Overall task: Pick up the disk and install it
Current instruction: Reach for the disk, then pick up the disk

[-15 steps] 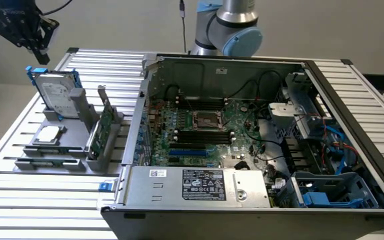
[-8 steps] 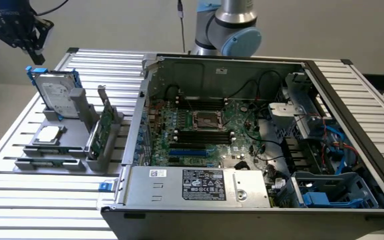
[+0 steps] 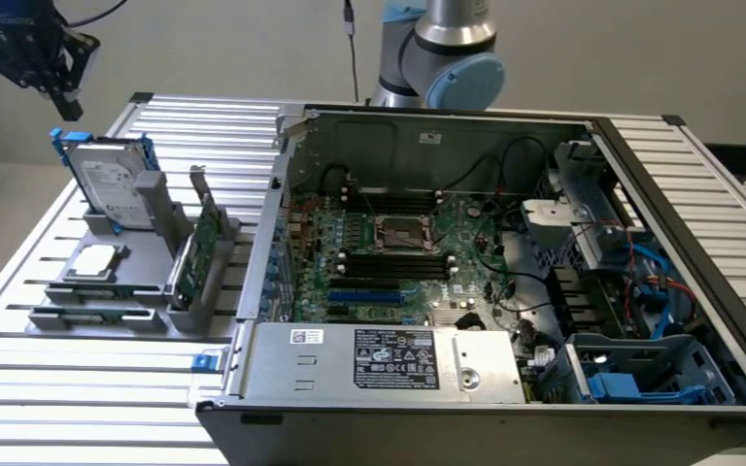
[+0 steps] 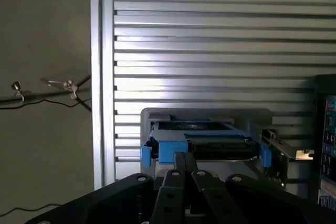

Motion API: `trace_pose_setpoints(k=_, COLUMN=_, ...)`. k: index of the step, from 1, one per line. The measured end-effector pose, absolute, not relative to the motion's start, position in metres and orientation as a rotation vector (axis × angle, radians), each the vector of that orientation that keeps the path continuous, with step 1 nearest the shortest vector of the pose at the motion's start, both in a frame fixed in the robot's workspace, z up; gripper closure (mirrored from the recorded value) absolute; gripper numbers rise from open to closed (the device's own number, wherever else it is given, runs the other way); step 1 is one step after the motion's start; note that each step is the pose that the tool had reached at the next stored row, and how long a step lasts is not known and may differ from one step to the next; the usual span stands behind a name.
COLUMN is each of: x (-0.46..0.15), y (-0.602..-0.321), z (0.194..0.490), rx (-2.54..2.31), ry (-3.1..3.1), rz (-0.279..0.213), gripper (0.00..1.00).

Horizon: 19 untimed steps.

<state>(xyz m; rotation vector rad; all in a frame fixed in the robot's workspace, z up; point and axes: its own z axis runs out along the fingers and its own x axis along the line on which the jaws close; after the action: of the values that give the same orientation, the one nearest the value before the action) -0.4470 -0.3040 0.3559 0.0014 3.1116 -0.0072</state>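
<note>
The disk (image 3: 108, 180) is stood on edge, its long axis seemingly upright, in a grey holder (image 3: 152, 199) near the bench's (image 3: 36, 388) far corner on the exterior view's left. The gripper (image 3: 67, 105) is seen closed and empty, above the disk and apart from it.

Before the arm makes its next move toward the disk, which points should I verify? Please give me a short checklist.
1. Disk stands upright in the grey holder: ok.
2. Gripper is above the disk and apart from it: ok.
3. Gripper is open for the grasp: not ok; it is shut and empty.
4. Gripper is lined up exactly over the disk: cannot tell.
5. Computer case is open: ok.
</note>
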Motion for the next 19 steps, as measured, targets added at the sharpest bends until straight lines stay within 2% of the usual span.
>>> trace_pose_setpoints(k=19, x=-0.4469, y=-0.3026, z=0.3558, rx=-0.021, ry=3.114, rz=-0.007, gripper=0.89)
